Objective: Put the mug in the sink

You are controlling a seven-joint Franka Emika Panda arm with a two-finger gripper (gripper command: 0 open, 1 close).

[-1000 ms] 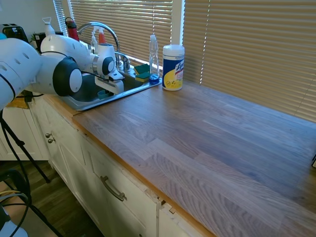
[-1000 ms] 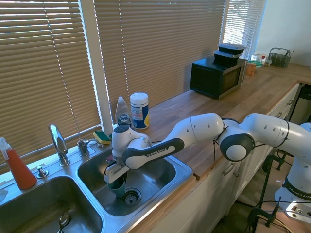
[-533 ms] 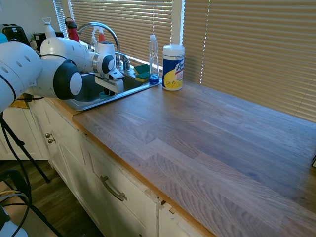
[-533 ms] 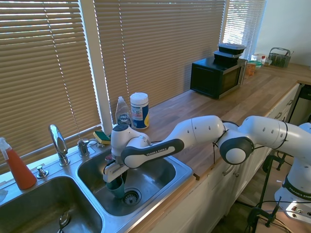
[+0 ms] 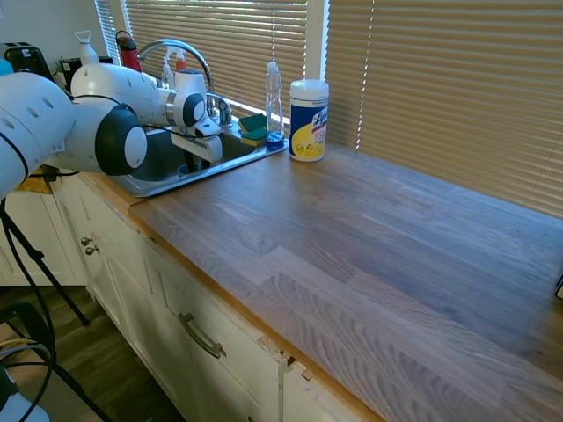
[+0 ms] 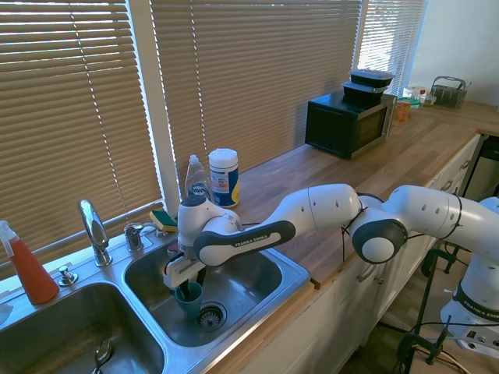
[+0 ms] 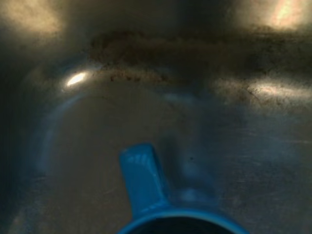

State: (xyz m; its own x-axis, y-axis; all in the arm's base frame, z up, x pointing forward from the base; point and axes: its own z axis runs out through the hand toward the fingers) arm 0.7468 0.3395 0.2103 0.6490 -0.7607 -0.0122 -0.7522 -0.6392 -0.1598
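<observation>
Fingers: the fingers [image 6: 187, 282] sit right at the mug's rim inside the basin; whether they are apart or clamped on the rim cannot be made out from either outside view.
Surface: the wooden surface [image 5: 369, 255] carries no mug; only a wipes canister [image 5: 309, 120] and a clear bottle [image 5: 274, 104] stand near the sink edge.
Sink: the sink [image 6: 257, 308] has two steel basins; the arm reaches down into the basin nearer the surface, beside the drain [image 6: 209, 315].
Arm: the white arm [image 6: 312, 214] stretches across from the surface side, its wrist bent down over the basin.
Mug: the teal mug [image 6: 189, 300] stands upright on the basin floor just beside the drain; the wrist view shows its rim and handle [image 7: 144, 178] against the steel bottom.
Done: as far as can be judged, the carry is over and the mug is in the sink, seemingly resting on the bottom.
Left: likely only letting go, if that is not yet done, and lifting the arm clear without tipping the mug.
Risk: a finger catching the rim on the way up could knock the mug over.
</observation>
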